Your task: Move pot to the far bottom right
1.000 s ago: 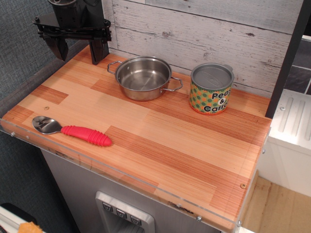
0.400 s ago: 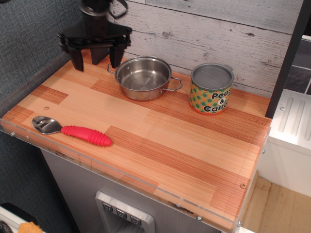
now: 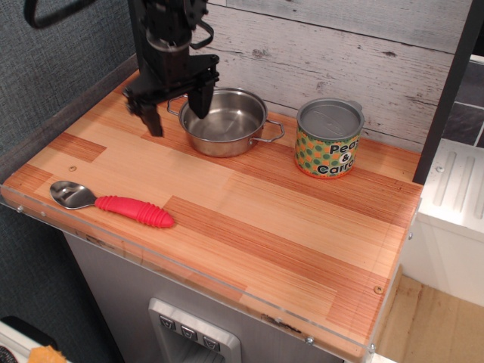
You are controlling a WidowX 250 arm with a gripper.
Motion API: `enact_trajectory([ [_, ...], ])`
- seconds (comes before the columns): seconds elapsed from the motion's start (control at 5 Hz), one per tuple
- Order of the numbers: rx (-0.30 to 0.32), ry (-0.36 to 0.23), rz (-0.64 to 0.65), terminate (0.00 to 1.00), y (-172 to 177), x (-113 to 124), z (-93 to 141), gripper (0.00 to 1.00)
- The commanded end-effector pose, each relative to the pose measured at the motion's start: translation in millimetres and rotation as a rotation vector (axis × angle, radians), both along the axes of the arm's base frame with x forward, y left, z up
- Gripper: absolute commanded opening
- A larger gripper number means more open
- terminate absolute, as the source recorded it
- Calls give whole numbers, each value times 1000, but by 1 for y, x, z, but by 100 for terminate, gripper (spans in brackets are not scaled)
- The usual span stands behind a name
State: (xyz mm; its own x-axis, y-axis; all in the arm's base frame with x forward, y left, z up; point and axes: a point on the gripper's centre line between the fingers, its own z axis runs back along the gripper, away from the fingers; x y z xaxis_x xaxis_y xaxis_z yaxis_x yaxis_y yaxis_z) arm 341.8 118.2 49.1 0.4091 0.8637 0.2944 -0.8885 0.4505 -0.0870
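The shiny steel pot (image 3: pixel 227 125) with two wire loop handles sits at the back middle of the wooden counter (image 3: pixel 249 204). My black gripper (image 3: pixel 178 112) is open and hangs at the pot's left rim. One finger (image 3: pixel 202 98) is over the pot's inside and the other finger (image 3: pixel 153 119) is outside to the left. The pot's left handle is partly hidden behind the gripper. I hold nothing.
A tin can (image 3: pixel 327 138) labelled Peas & Carrots stands right of the pot near the back wall. A spoon with a red handle (image 3: pixel 113 203) lies at the front left. A white appliance (image 3: pixel 454 189) stands beyond the counter's right edge.
My gripper has moved right and down from the back left corner to the pot's left rim. The pot, can and spoon have not moved.
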Motion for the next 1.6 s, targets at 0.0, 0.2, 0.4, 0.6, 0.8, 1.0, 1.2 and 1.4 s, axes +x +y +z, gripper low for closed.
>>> enact_trajectory([
  [0.0, -36, -84, 63, 0, -2, 17, -5, 100],
  [0.2, -81, -45, 37, 0, -2, 22, -19, 100],
  [0.4, -95, -27, 30, 0, -4, 23, -24, 100],
  [0.6, -84, -38, 22, 0, -6, 23, -23, 0],
  [0.8, -108, -47, 17, 0, -5, 22, -23, 0],
  [1.0, -99, -68, 25, 0, 0, 21, -13, 0],
  [1.2, -99, -97, 33, 0, 5, 20, 5, 0],
  [1.4, -70, -107, 20, 0, 7, 13, 17, 0],
])
